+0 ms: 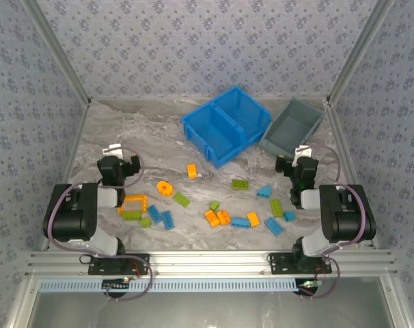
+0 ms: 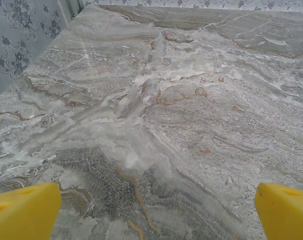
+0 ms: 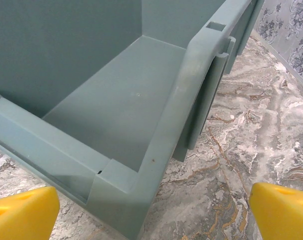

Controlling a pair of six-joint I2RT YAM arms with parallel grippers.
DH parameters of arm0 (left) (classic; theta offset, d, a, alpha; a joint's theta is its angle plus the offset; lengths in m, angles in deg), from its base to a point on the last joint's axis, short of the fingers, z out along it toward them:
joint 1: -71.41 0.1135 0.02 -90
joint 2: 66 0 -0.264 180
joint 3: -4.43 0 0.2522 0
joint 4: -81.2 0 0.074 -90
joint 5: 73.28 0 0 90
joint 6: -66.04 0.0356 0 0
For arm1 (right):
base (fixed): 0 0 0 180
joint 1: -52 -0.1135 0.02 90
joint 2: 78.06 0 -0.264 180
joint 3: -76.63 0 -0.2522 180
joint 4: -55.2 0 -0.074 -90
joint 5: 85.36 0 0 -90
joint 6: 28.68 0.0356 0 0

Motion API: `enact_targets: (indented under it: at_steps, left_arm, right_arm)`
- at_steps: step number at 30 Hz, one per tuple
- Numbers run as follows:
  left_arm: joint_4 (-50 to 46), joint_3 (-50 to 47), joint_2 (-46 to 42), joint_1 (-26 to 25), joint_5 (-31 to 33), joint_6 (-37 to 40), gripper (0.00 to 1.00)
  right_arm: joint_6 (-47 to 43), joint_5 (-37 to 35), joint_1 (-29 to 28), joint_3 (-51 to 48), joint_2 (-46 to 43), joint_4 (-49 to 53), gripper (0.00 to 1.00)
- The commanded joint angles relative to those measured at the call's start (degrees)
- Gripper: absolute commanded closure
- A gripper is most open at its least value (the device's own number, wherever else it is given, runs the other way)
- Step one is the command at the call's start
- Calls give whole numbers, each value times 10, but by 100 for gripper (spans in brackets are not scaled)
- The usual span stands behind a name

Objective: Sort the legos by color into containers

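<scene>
Both my grippers are spread wide, holding nothing.
My left gripper point(image 2: 151, 215) hangs with its yellow fingers point(image 2: 21, 210) fully apart over the bare marble table point(image 2: 156, 110). My right gripper point(image 3: 151, 215), just as wide (nothing between the tips), hovers at the near corner of the grey bin point(image 3: 141, 185) without touching it. The legos point(image 1: 223, 217) lie scattered on the table between my arms, orange, green and blue mixed. The blue bin point(image 1: 197, 140) sits beyond them, just beside the grey one.

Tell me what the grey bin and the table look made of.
Grey bin: likely moulded plastic, matte with faint sheen; smooth walls, notched rim.
Table: marble-look top, grey-white veins, brown streaks; stone or printed laminate, cannot tell.
</scene>
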Motion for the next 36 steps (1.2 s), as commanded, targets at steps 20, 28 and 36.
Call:
enact_targets:
  at_steps: [20, 28, 36]
  left_arm:
    - [1, 9, -5, 0, -10, 1, 1]
    - [-4, 10, -13, -2, -15, 5, 1]
    - [-211, 99, -278, -160, 126, 69, 1]
  right_arm:
    - [-18, 139, 40, 23, 0, 19, 0]
    - [-19, 139, 38, 20, -1, 17, 0]
    - [-39, 12, -18, 99, -242, 297, 0]
